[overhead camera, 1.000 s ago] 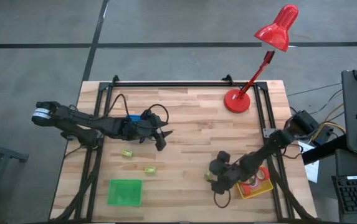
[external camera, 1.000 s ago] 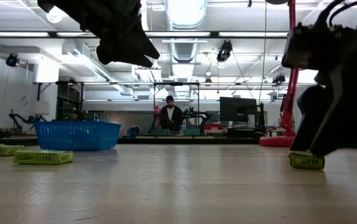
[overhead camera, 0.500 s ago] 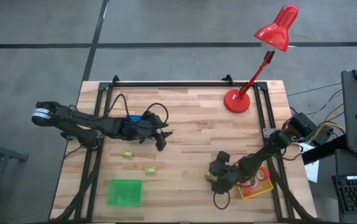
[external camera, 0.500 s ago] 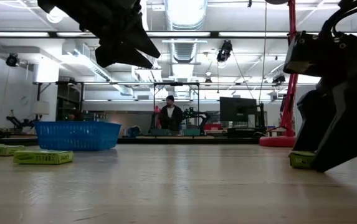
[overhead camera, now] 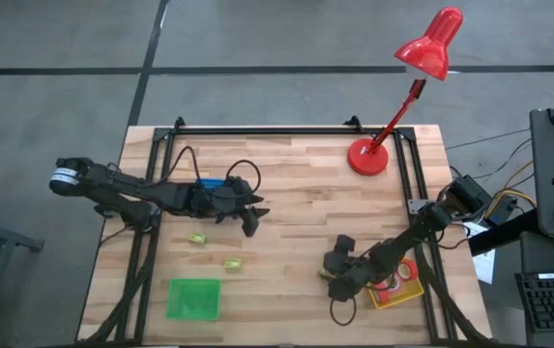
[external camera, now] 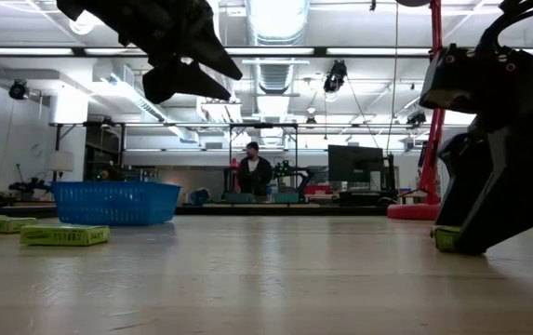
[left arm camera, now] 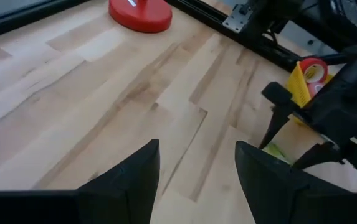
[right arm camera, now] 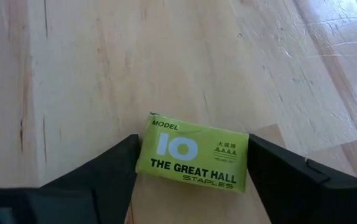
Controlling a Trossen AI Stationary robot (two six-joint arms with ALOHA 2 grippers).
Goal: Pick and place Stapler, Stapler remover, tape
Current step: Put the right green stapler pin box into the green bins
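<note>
Barely begun: the right end effector (right arm camera: 190, 168), fingers spread, straddles a green staple box (right arm camera: 194, 160) on the worktop (overhead camera: 296, 193); nothing gripped. Left end effector (left arm camera: 197, 168) hangs released, well away. Red tape (left arm camera: 313, 70) waits beyond; green bin (overhead camera: 194, 299) looks unfilled.

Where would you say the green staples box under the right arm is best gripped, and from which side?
Across its two short ends, from straight above: the staples box lies flat, label up, and the right gripper has a finger beside each end, so closing there would probably hold it squarely.
</note>
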